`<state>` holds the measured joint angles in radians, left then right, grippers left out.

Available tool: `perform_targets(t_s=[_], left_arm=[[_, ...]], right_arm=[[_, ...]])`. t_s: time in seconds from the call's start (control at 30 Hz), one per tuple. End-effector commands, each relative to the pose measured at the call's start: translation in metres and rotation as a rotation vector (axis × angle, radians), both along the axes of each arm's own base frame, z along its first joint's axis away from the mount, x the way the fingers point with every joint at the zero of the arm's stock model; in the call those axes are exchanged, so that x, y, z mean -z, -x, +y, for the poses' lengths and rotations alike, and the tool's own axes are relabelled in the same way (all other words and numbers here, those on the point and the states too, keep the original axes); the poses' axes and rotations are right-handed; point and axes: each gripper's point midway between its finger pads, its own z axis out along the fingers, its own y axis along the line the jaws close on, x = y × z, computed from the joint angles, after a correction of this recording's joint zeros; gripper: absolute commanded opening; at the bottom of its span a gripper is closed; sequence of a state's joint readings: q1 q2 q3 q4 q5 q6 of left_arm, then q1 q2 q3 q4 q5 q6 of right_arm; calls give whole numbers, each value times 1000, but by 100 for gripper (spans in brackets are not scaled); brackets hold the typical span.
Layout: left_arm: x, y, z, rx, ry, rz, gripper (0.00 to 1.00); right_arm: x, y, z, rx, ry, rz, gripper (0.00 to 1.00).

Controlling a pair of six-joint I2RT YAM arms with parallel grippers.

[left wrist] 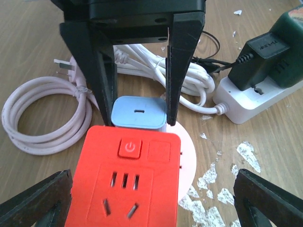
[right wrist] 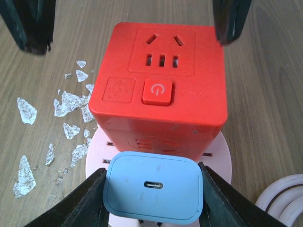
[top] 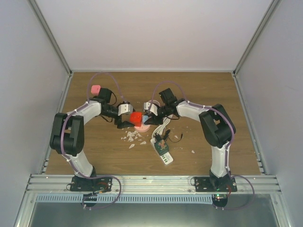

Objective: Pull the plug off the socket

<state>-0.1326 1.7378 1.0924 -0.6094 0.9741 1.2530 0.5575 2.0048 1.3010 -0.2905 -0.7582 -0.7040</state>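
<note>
Gripping the blue plug (right wrist: 152,189) by its two flat sides, the right gripper (right wrist: 152,196) has its jaws narrowed snugly onto the body at the bottom centre of the right wrist view. That puts the task at the point where the hold is made and the pull itself is not yet done. The plug sits seated against the side face of the red socket (right wrist: 158,80), a cube standing on a pink disc (right wrist: 222,161) in the middle of the table (top: 203,94), just left of centre in the top view. The left gripper (left wrist: 151,203) stands wide, one finger at each lower corner of the left wrist view. It flanks the socket, with a visible gap on both sides, so the cube looks unbraced. The next move probably calls for those jaws to close on the cube and hold it down, then a straight draw by the right arm, without twisting. The plug's insertion axis lies level with the table and runs left to right in the top view. Its outer face, with the small slot port, points away from the cube towards the right arm, and its wider dimension spans the jaws. A white power strip (left wrist: 255,101) and coiled white cable (left wrist: 42,123) lie near.
</note>
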Motion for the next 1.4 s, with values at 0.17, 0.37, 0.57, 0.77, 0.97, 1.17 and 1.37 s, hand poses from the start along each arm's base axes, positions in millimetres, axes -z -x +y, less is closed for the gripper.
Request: perform_targets(t_s=[0.17, 0.37, 0.57, 0.77, 0.97, 1.17, 1.37], left_arm=[[15, -12, -27, 25, -99, -121, 92], [39, -10, -27, 44, -180, -125, 79], [51, -8, -24, 45, -207, -108, 51], [57, -9, -19, 38, -249, -102, 41], [68, -7, -13, 40, -294, -86, 38], [74, -7, -11, 33, -313, -66, 38], [76, -5, -13, 35, -321, -60, 38]], right_arm=[[1, 14, -4, -27, -18, 47, 35], [-1, 13, -3, -26, -23, 38, 34], [-11, 14, -1, -26, -48, 33, 33], [-28, 12, 2, -13, -93, 20, 32], [-46, 13, 4, -16, -140, 9, 32], [-56, 11, 6, 7, -165, 0, 32], [-59, 10, 10, 23, -169, 3, 32]])
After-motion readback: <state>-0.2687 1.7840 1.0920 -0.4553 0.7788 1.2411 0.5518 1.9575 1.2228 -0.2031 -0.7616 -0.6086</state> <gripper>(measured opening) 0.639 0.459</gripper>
